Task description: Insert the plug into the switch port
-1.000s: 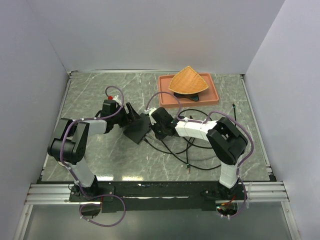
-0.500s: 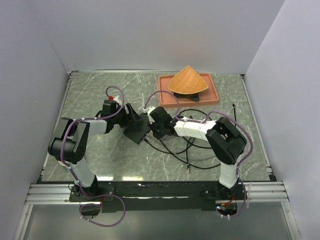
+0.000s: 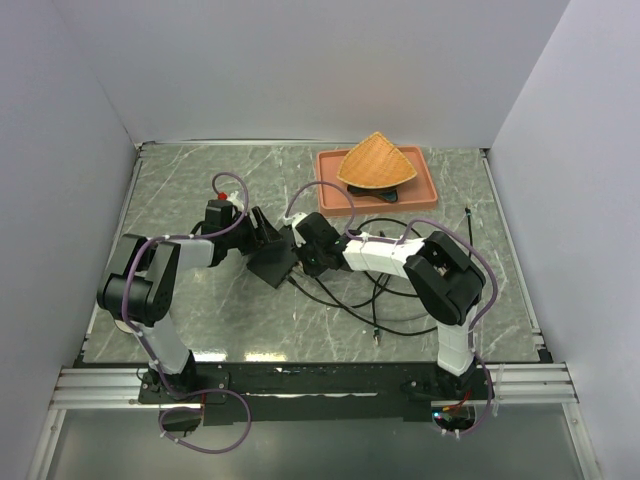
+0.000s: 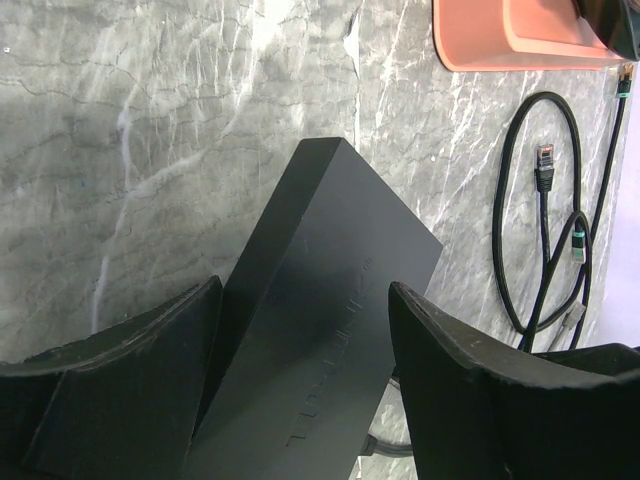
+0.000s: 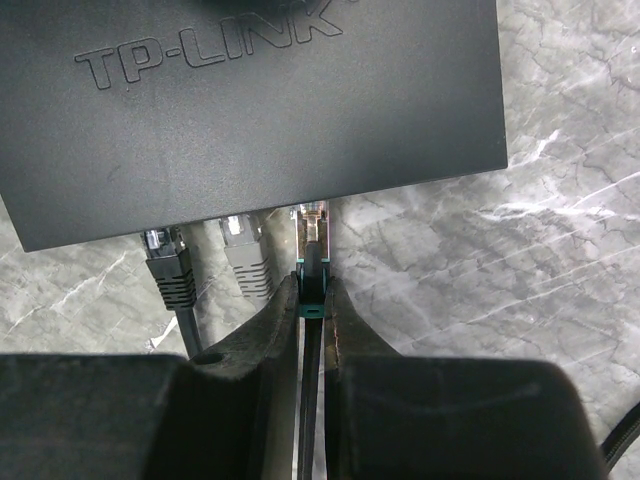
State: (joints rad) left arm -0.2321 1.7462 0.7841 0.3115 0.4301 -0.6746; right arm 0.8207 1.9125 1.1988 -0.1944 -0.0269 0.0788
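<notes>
Right gripper [image 5: 312,300] pinched tight on the plug [image 5: 313,228], tip meeting the switch [image 5: 250,100] at its port edge. Left gripper [image 4: 305,300] clamps the switch from both sides.

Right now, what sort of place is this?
Probably a robot lab test cell: plain white walls box in a marble-patterned tabletop, an aluminium mounting rail runs along its near edge. A TP-Link switch and network cables are the props.

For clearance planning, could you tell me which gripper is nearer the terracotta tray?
Right. The right gripper, pinching the plug at the switch, sits just short of the tray, off its left end; the left gripper, clamping the switch, is farther left.
</notes>
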